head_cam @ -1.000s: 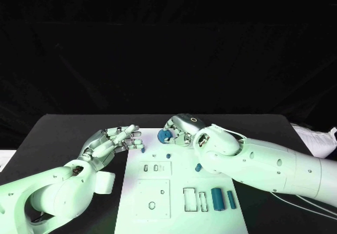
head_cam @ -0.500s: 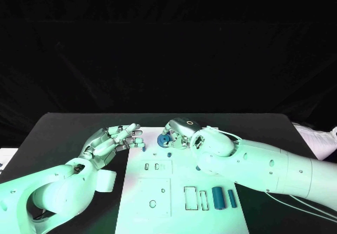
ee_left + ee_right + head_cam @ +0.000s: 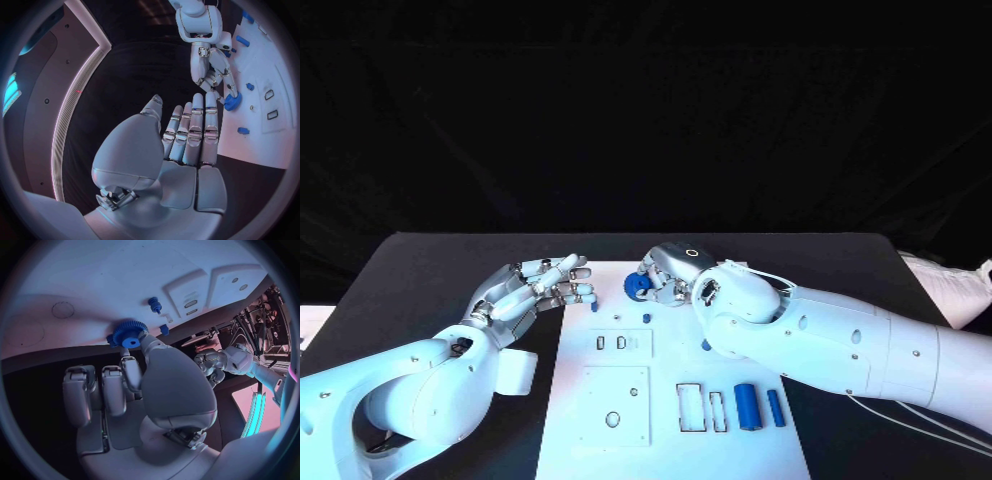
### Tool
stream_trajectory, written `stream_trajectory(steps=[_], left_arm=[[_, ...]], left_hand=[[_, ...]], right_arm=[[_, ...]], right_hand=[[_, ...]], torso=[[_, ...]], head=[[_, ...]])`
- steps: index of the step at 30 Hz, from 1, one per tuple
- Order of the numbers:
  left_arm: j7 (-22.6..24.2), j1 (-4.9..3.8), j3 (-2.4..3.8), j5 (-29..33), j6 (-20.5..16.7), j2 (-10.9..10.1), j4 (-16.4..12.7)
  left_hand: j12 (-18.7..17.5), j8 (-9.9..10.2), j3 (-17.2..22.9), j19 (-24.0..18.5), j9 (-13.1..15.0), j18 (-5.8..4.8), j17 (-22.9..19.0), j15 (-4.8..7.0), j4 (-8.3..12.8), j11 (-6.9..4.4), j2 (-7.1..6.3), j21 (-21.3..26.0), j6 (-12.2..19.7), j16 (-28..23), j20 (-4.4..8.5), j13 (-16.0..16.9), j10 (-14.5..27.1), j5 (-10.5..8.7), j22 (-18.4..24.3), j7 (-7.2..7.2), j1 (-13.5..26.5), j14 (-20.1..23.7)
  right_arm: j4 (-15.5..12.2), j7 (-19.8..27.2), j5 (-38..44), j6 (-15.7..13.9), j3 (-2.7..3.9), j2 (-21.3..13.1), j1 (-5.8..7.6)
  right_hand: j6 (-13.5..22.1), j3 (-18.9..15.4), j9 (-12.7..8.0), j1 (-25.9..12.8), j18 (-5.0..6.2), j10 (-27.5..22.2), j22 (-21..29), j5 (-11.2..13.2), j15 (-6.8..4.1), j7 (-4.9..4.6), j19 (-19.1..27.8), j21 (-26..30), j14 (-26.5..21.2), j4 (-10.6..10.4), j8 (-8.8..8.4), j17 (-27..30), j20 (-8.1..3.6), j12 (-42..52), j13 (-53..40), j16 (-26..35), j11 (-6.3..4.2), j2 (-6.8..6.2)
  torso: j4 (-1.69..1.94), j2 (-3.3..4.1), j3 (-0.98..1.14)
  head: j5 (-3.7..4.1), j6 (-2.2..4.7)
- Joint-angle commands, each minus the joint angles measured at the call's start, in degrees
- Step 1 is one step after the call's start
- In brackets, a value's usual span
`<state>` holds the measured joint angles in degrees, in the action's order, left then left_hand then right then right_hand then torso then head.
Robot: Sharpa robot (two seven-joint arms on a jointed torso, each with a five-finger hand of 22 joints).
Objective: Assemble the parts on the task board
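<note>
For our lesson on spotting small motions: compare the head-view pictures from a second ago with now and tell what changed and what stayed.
The right hand, holding the blue gear at the far end of the task board, edged slightly nearer the left hand, gear with it. No grip was taken or released. The left hand stayed open beside the board's edge; the two blue cylinders stayed put.

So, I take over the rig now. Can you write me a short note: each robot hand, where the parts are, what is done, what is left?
Right robot hand: pinches a blue gear at the far end of the white board.
Left robot hand: open, holds nothing, at the board's far left corner.
Parts: two blue bars lie near the board's near right; small blue pegs sit near the gear.
Done: gear picked up. It is not seated yet.
Left: place the gear, then the bars.
</note>
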<state>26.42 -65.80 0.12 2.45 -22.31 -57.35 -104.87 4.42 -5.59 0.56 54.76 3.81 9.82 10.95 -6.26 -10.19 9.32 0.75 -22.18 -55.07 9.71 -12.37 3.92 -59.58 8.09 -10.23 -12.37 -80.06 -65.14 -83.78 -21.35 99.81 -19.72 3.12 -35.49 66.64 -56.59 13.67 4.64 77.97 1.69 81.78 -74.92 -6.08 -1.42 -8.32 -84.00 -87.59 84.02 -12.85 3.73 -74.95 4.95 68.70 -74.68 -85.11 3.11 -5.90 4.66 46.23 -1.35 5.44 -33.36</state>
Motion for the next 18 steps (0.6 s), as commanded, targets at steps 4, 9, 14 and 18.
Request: stream_trajectory(steps=[4, 9, 14, 18], left_arm=[[0.23, -0.05, 0.04, 0.06, 1.16, 0.04, -0.1], [0.19, -0.05, 0.04, 0.06, 1.16, 0.01, -0.12], [0.17, -0.05, 0.04, 0.06, 1.13, -0.02, -0.14], [0.15, -0.05, 0.04, 0.06, 1.12, -0.05, -0.16]], left_hand=[[-0.29, 0.4, -0.01, 0.16, -0.03, 0.55, 0.17, -0.24, 0.43, 0.23, 0.07, -0.31, -0.29, -0.27, -0.15, -0.05, -0.13, -0.06, 0.0, -0.17, -0.49, 0.13], [-0.29, 0.4, -0.02, 0.15, -0.03, 0.55, 0.18, -0.24, 0.44, 0.23, 0.07, -0.31, -0.28, -0.27, -0.15, -0.06, -0.13, -0.06, 0.0, -0.18, -0.49, 0.13], [-0.33, 0.44, -0.02, 0.15, -0.04, 0.55, 0.19, -0.25, 0.47, 0.24, 0.06, -0.31, -0.25, -0.3, -0.15, -0.07, -0.09, -0.06, 0.01, -0.18, -0.5, 0.13], [-0.33, 0.44, -0.02, 0.15, -0.04, 0.55, 0.19, -0.25, 0.47, 0.24, 0.06, -0.31, -0.25, -0.3, -0.15, -0.07, -0.09, -0.06, 0.01, -0.18, -0.5, 0.13]], right_arm=[[0.12, -1.52, 0.74, 1.66, -0.01, 0.24, -0.01], [0.18, -1.77, 0.03, 3.66, -0.04, 0.26, -0.01], [0.15, -1.76, -0.58, 4.32, -0.06, 0.24, -0.01], [0.04, -1.71, -1.09, 3.35, -0.08, 0.06, -0.01]], right_hand=[[1.62, -2.05, -0.36, -5.25, -0.21, -0.63, -9.04, -0.85, 0.85, -0.31, -1.33, 0.27, 3.82, -3.6, -0.14, -3.76, 0.84, -1.53, 0.39, 0.04, 0.45, -2.17], [1.16, -5.62, -0.17, -8.83, -0.22, -0.39, -9.14, -5.33, 0.87, -0.2, -1.39, 0.25, 3.92, -3.83, 0.13, -4.36, 0.95, -1.22, 0.04, -0.2, 0.43, -1.55], [0.05, -6.47, 0.09, -9.03, -0.29, 0.15, -9.47, -5.73, 0.71, 0.12, -1.64, 0.1, 4.02, -3.78, 0.49, -4.89, 0.86, 0.0, -0.87, -0.44, 0.19, -0.58], [-0.29, -6.7, 0.17, -9.14, -0.32, 0.35, -9.6, -5.83, 0.63, 0.23, -1.74, 0.05, 4.07, -3.8, 0.57, -5.14, 0.8, 0.44, -1.19, -0.55, 0.09, -0.21]], torso=[[0.03, -0.01, -0.03], [0.07, 0.0, -0.06], [0.05, -0.02, -0.05], [0.05, -0.03, -0.06]], head=[[0.06, 0.04], [0.08, 0.01], [-0.03, 0.0], [-0.01, 0.02]])
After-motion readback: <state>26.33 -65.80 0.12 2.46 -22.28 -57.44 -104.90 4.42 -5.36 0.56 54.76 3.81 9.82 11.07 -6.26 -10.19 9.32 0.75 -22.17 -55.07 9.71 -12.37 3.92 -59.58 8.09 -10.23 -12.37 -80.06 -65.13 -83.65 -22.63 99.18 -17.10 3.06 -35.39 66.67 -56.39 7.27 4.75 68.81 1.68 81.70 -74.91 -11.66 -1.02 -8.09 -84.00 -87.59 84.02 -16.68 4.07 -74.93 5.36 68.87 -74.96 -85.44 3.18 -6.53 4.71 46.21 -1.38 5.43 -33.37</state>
